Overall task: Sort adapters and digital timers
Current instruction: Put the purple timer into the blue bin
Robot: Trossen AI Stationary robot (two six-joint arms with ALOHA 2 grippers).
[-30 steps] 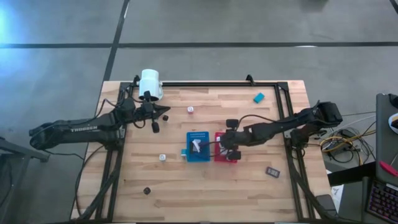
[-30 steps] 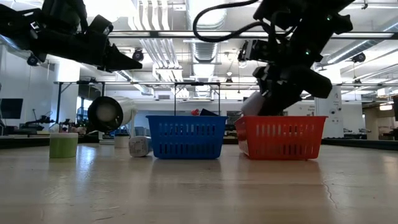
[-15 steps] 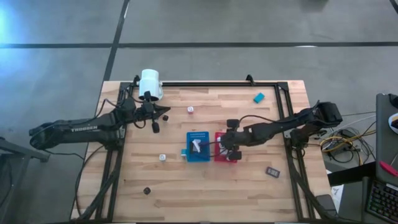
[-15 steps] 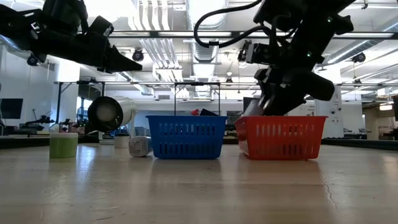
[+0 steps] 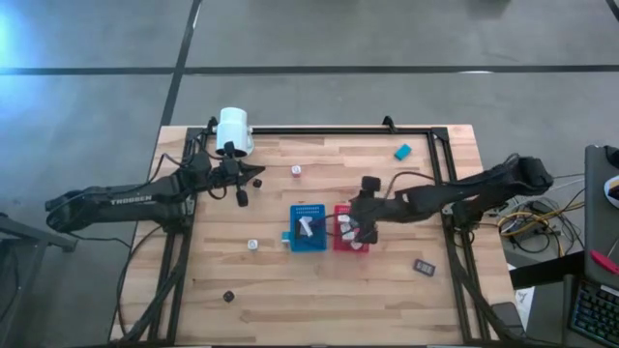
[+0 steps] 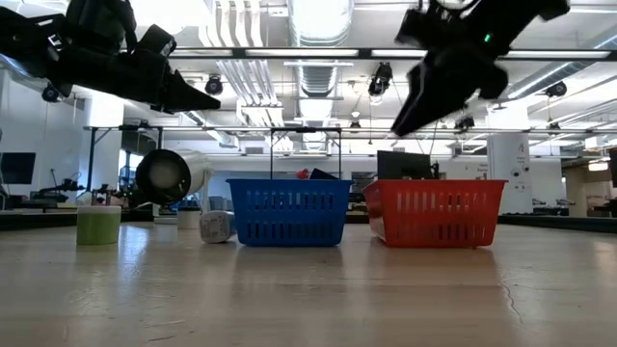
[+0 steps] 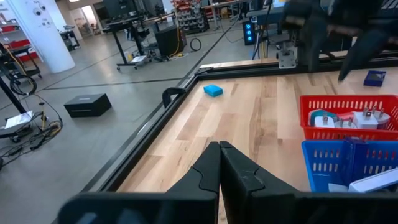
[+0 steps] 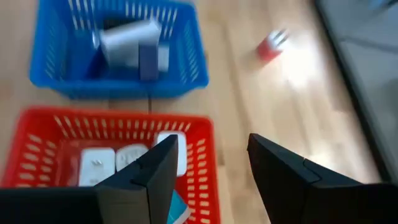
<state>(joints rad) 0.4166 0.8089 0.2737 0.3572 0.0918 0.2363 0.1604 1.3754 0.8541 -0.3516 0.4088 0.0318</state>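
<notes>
wooden slat table [image 5: 319,280]. right claw [image 8: 208,165] hangs above the red basket [image 8: 202,134], fingers apart, empty; white blocky adapters [image 8: 96,167] lie inside. left claw [image 7: 219,163] pinched shut, empty, parked by the white cylinder [image 5: 233,128]. lift clear of the mesh wall, then draw back to the right.

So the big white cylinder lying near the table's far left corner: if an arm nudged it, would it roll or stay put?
The white cylinder lies on its side with its round open end showing in the low view, so it would probably roll if pushed across its axis. It looks hollow, so likely light for its bulk. The table frame beside it might stop it.
</notes>
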